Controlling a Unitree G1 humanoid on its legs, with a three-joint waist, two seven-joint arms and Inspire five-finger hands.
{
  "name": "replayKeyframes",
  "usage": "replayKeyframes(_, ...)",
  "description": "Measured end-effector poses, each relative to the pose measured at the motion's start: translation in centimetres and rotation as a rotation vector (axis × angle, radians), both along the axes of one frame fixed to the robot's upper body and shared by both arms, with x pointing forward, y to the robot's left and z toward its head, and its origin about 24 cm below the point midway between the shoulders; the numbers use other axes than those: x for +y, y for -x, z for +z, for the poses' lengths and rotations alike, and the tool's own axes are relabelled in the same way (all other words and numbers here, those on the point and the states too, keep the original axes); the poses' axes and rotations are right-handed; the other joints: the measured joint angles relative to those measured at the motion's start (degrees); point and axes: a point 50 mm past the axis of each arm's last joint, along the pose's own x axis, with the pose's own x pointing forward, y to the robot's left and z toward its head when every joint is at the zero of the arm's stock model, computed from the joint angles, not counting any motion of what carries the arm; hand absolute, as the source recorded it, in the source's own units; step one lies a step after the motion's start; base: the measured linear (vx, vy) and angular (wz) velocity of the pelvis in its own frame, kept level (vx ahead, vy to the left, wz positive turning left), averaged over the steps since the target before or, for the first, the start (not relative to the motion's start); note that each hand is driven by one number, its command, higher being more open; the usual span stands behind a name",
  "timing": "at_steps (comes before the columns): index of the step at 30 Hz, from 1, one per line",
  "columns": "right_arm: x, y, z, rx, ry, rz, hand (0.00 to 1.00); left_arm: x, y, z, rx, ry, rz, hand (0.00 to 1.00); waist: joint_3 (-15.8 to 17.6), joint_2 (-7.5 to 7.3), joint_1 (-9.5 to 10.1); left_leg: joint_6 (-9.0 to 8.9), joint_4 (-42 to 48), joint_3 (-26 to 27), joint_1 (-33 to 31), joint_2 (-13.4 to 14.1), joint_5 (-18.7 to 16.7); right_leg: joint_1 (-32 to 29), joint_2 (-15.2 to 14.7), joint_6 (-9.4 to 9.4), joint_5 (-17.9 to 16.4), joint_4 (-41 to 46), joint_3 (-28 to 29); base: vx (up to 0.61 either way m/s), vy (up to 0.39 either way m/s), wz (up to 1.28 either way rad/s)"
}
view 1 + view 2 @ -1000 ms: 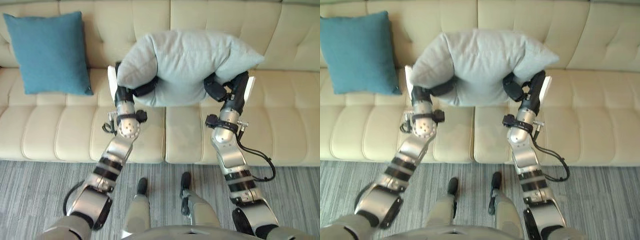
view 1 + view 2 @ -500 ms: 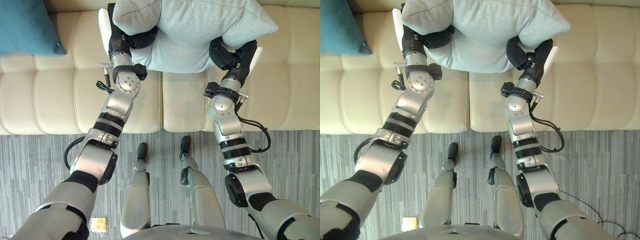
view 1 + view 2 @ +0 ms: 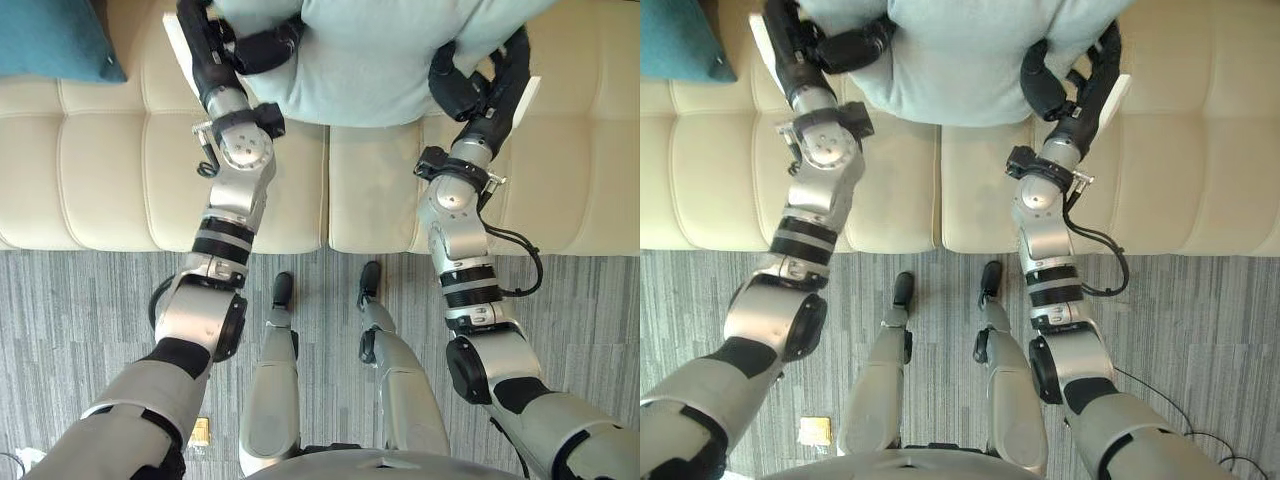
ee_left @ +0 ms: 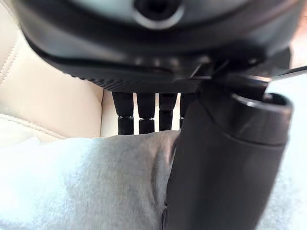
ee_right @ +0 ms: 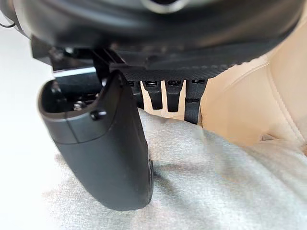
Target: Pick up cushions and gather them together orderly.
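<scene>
A light grey cushion (image 3: 370, 60) hangs above the cream sofa seat (image 3: 100, 180), clamped between my two hands. My left hand (image 3: 262, 48) grips its left side and my right hand (image 3: 455, 92) grips its right side. In the left wrist view the fingers (image 4: 146, 115) reach behind the grey cushion (image 4: 86, 187) while the thumb (image 4: 225, 163) presses on its front. The right wrist view shows the same pinch, with the thumb (image 5: 105, 148) on the grey cushion (image 5: 230, 182). A teal cushion (image 3: 50, 40) leans at the sofa's far left.
The sofa's front edge meets a grey striped carpet (image 3: 80, 330). A small yellow object (image 3: 200, 432) lies on the carpet near my left side. Bare seat stretches between the teal cushion and my left arm.
The whole picture has shifted, so the camera now looks lower, showing more carpet and less sofa back. Both hands keep the same hold on the grey cushion.
</scene>
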Motion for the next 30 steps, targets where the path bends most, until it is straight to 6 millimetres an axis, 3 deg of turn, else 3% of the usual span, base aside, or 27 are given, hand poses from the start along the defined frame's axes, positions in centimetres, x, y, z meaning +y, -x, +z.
replayKeyframes(3, -0.8, -0.5, 2.6, -0.054, -0.014, 0.004, 1.0, 0.6, 0.1, 3.0, -0.062, -0.02, -0.005, 1.0, 0.38, -0.29, -0.08, -0.29, -0.55, -0.38, -0.76, -0.07, 0.77, 0.0, 0.23, -0.32, 1.33, -1.8, -0.62, 0.01, -0.002, 0.04)
replayKeyframes(10, -2.4, -1.7, 8.1, -0.121, -0.024, 0.056, 1.0, 1.4, 0.0, 6.9, -0.109, 0.046, -0.044, 1.0, 0.39, -0.28, -0.11, -0.86, -3.08, -1.14, -0.17, 0.38, 2.15, 0.08, 0.35, -0.51, 1.48, -2.39, -1.49, 0.05, -0.005, 0.06)
replayKeyframes(16, -2.2, -2.7, 8.5, -0.071, -0.076, 0.166, 1.0, 3.2, -0.2, 7.4, -0.1, 0.118, -0.082, 1.0, 0.39, -0.28, -0.04, -1.08, -3.96, -1.21, 0.6, 0.47, 2.43, 0.86, 0.25, -0.51, 1.48, -2.89, -2.12, 0.06, 0.013, 0.03)
replayKeyframes(21, -3.7, -3.1, 8.1, -0.01, -0.046, 0.156, 1.0, 5.6, -0.4, 6.6, -0.068, 0.161, -0.122, 1.0, 0.4, -0.26, 0.15, -1.09, -3.96, -1.13, 1.69, 0.44, 2.42, 2.26, 0.17, -0.51, 1.48, -3.24, -2.35, 0.04, 0.018, 0.03)
replayKeyframes(24, -5.4, -1.7, 7.4, -0.059, 0.006, 0.144, 1.0, 8.2, 0.3, 4.1, -0.071, 0.144, -0.1, 1.0, 0.4, -0.25, 0.41, -1.09, -3.95, -0.69, 2.46, 0.54, 2.4, 2.96, 0.27, -0.5, 1.47, -3.33, -2.06, 0.05, 0.013, -0.03)
replayKeyframes(27, -8.0, 0.2, 3.8, -0.048, 0.014, 0.097, 1.0, 10.1, 0.9, -1.3, 0.021, 0.149, -0.067, 1.0, 0.38, -0.24, 0.55, -1.02, -4.08, -0.45, 3.79, 0.48, 2.27, 4.55, 0.27, -0.4, 1.39, -3.82, -2.02, 0.04, 0.015, 0.0)
replayKeyframes(29, -10.1, 2.3, -0.6, -0.007, -0.003, 0.038, 1.0, 10.7, 2.1, -6.8, 0.114, 0.191, -0.056, 1.0, 0.3, -0.21, 0.68, -0.47, -4.1, -0.11, 4.1, 0.36, 1.77, 4.78, 0.22, -0.17, 1.21, -3.95, -1.68, 0.03, 0.017, -0.03)
replayKeyframes(30, -10.4, 2.7, -1.6, 0.008, -0.016, 0.028, 1.0, 10.5, 2.4, -8.1, 0.137, 0.199, -0.057, 1.0, 0.29, -0.22, 0.68, -0.42, -4.1, -0.07, 4.21, 0.34, 1.74, 4.92, 0.2, -0.14, 1.19, -4.0, -1.66, 0.05, 0.025, -0.01)
